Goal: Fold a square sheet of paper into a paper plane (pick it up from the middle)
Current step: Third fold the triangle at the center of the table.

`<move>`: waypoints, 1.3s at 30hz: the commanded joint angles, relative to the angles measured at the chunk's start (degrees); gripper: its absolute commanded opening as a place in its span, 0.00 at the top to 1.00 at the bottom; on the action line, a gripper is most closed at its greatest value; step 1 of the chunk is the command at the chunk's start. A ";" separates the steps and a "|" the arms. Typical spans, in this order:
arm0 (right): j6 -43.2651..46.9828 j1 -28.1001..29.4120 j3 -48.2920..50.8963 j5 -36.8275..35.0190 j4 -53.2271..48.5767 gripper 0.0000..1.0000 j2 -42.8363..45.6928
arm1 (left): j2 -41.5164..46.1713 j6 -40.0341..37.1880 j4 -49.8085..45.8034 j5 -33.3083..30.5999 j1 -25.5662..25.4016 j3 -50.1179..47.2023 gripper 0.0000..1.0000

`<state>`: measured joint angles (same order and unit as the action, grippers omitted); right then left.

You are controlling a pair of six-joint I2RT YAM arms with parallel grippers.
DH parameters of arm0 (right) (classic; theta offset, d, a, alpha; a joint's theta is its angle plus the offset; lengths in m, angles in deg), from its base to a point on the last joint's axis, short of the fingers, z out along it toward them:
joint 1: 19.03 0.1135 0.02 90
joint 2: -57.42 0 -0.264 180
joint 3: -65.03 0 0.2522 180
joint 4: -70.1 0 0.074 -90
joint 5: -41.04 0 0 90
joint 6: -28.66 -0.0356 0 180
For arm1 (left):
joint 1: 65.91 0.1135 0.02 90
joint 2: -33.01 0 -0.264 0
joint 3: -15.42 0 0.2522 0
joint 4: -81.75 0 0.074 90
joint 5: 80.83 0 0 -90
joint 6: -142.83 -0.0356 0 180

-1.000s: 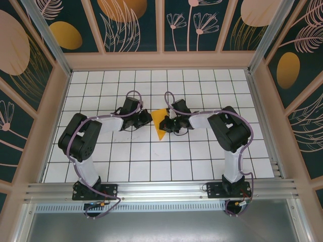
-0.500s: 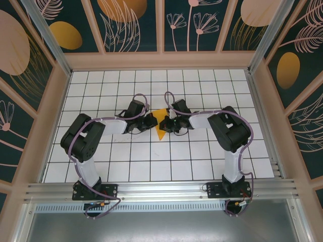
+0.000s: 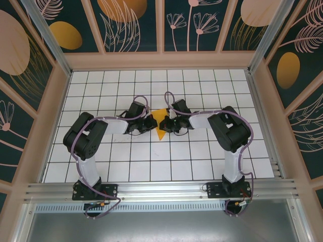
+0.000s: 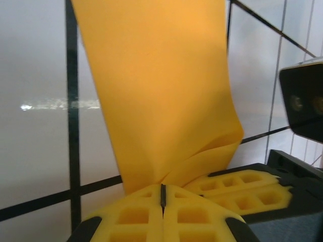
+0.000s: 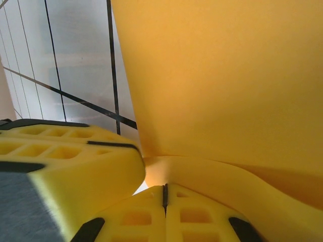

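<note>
The two arms meet at mid-frame in the top view, probably to brace the fold from both sides while a crease sets. At the bottom of the left wrist view, the left fingers [image 4: 133, 217] are clenched on the orange-yellow paper sheet [image 4: 161, 91]. The right fingers [image 5: 194, 217] likewise pinch its curled fold. Beyond lies the gridded bench [image 4: 35, 75].

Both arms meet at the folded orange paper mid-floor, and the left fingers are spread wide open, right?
Not quite: the left fingers are shut together, pinching the folded orange paper, as the left wrist view shows. The rest holds.
</note>
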<state>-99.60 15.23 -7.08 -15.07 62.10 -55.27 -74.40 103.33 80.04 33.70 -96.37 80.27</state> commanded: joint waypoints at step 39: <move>3.67 2.21 10.19 8.57 3.06 1.00 5.85 | -3.33 -2.44 -7.21 -11.22 -1.89 -1.03 1.00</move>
<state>-97.59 16.80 3.20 -6.00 66.34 -47.92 -75.04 100.93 77.70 28.13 -98.05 81.58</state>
